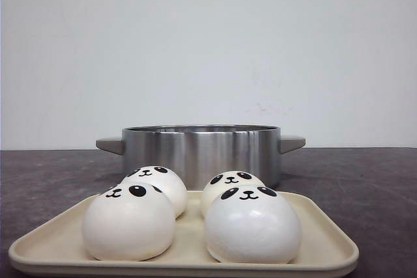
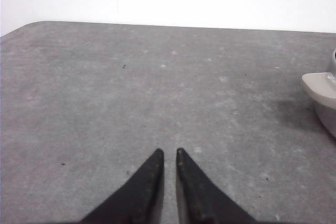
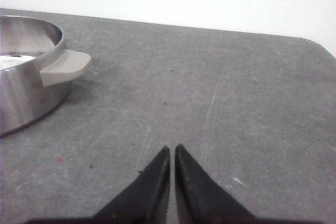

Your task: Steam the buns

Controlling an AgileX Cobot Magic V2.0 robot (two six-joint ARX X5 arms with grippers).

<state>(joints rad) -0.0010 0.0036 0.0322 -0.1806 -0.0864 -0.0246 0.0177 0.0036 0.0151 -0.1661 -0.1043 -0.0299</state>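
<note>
Several white panda-faced buns sit on a beige tray at the front of the table: front left bun, front right bun, back left bun, back right bun. A steel pot with grey handles stands behind the tray. Neither gripper shows in the front view. My left gripper is shut and empty over bare table, with the pot's handle off to one side. My right gripper is shut and empty over bare table beside the pot.
The grey tabletop runs back to a white wall. The table's rounded corners show in both wrist views.
</note>
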